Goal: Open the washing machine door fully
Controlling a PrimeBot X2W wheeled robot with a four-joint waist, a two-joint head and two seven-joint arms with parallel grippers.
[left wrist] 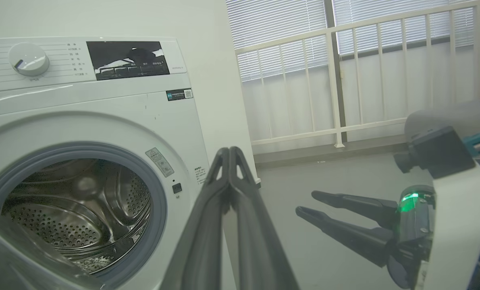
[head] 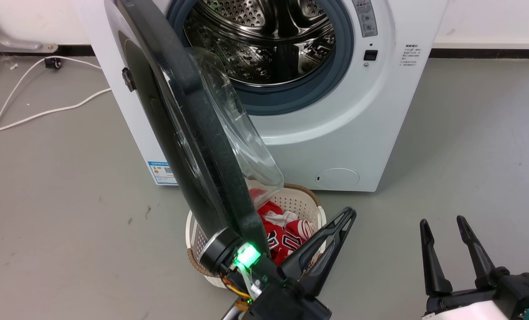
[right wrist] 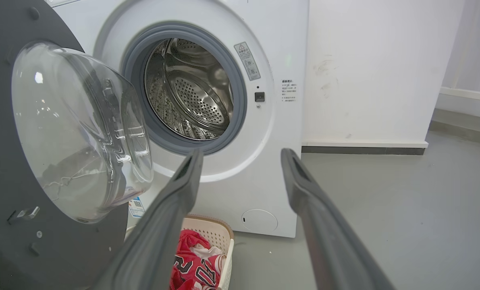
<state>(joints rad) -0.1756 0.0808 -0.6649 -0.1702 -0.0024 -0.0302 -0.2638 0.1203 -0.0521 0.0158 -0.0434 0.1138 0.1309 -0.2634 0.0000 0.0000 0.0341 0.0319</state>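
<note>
The washing machine [head: 335, 133] stands against the wall with its steel drum [head: 264, 40] exposed. The washing machine door [head: 193, 146] is swung out on its hinge at the left of the head view. It is seen nearly edge-on there, and its top is cut off by the frame. Its clear glass bowl [head: 242, 133] bulges toward the machine's front. In the right wrist view the door's grey inner face [right wrist: 6, 201] runs off the left edge.

The left gripper [head: 348, 214] lies just right of the door's lower edge. Its two fingers are pressed together tip to tip and hold nothing, as the left wrist view [left wrist: 228, 151] confirms. That arm's wrist [head: 220, 253] overlaps the door's lower rim. I cannot tell whether they touch.

The right gripper [head: 442, 221] is well apart at the lower right, above bare floor [head: 468, 155]. Its fingers are spread wide and empty.

A laundry basket [head: 304, 200] sits before the machine, half hidden by the door and the left arm. A red garment [head: 286, 231] lies inside it, its print unreadable.
</note>
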